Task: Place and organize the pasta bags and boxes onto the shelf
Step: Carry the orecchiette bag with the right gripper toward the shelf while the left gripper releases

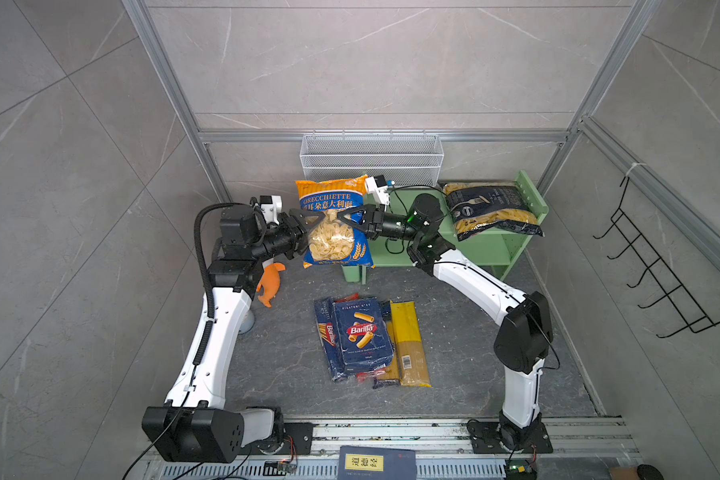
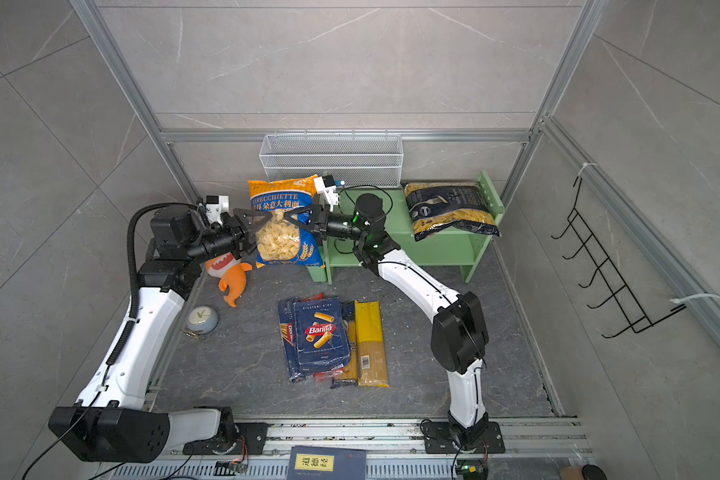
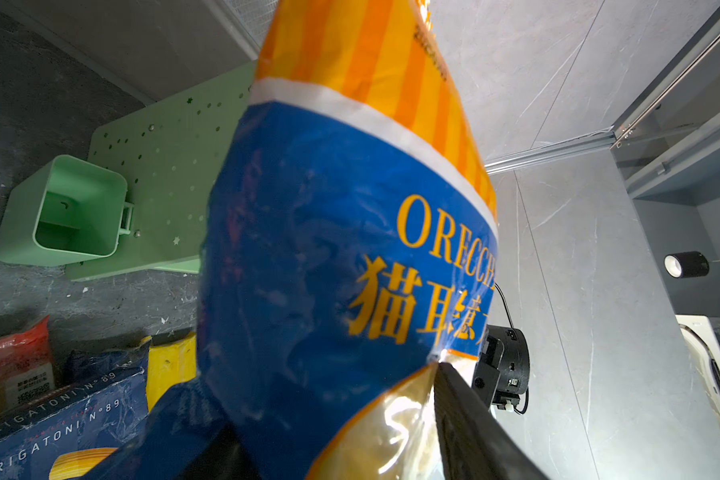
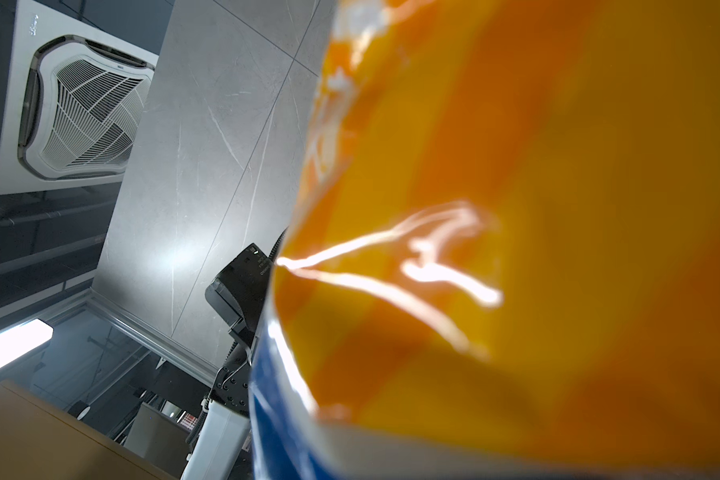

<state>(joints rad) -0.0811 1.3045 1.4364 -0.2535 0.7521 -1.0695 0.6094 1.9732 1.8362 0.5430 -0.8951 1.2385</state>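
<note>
The orecchiette bag (image 1: 329, 247) hangs in the air between the 2 end effectors, just beside the left end of the shelf (image 1: 483, 249) and above the desk (image 1: 466, 357), not yet on either tier. The right end effector (image 1: 341, 217) is clenched on the bag, its jaws meeting on the film at the edge of the clear window. The left end effector (image 1: 309, 235) has its jaws spread wide about the bag's other side. It looks released rather than gripping, though the bag crowds both wrist views too much to be sure. If so, a full bag hangs from 1 small pinch of thin film, and the weight of the loose pasta could make it slip, or sag and twist. Swung toward the top tier, it could catch the shelf's end or nudge the penne bag (image 1: 493, 212), which overhangs the front edge. The rigatoni box (image 1: 362, 332) and the long spaghetti packs (image 1: 410, 345) lie flat on the desk.
</note>
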